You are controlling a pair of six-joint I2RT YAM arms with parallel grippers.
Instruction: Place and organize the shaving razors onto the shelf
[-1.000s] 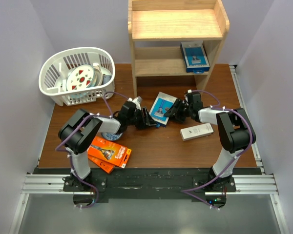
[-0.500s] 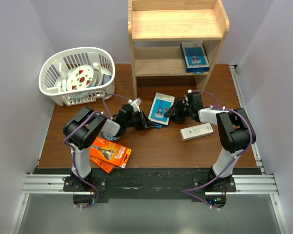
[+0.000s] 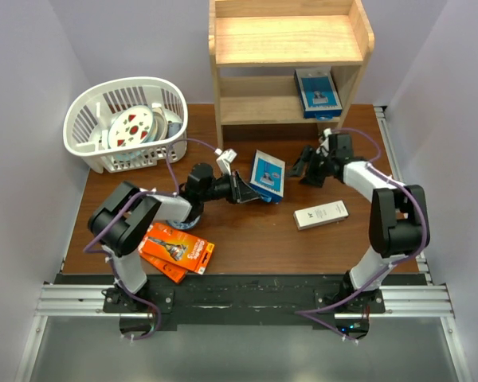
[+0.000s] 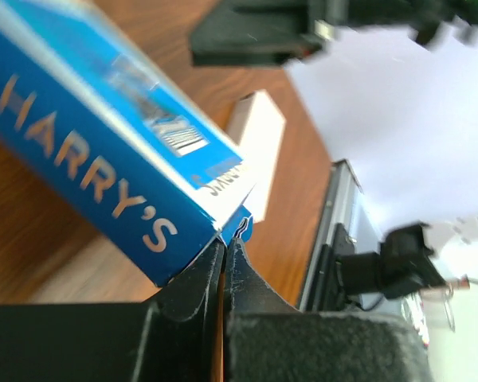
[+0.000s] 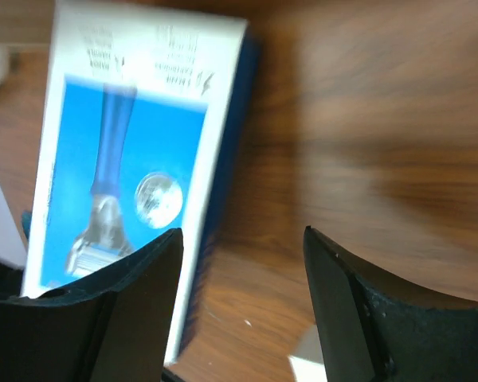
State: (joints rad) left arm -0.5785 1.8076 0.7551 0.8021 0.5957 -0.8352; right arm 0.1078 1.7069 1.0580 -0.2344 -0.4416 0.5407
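A blue Harry's razor box [image 3: 268, 174] stands tilted on the table in front of the pine shelf [image 3: 287, 49]. My left gripper [image 3: 250, 193] is shut on its lower left edge. In the left wrist view the jaws pinch a thin corner flap of the box [image 4: 103, 151], with the gripper [image 4: 225, 241] closed tight. My right gripper [image 3: 306, 168] stands open to the right of the box, apart from it. In the right wrist view the box [image 5: 127, 175] lies left of the open right gripper [image 5: 243, 239]. Another blue razor pack [image 3: 316, 91] lies on the shelf's lower tier.
A white box [image 3: 321, 215] lies on the table at the front right, also seen as a white box [image 4: 256, 147] in the left wrist view. Orange razor packs [image 3: 175, 251] lie at the front left. A white slotted basket [image 3: 127, 119] with plates stands at the back left.
My left gripper has shut on the blue box's edge and tipped it up. My right gripper has opened wider and drawn back to the right, away from the box.
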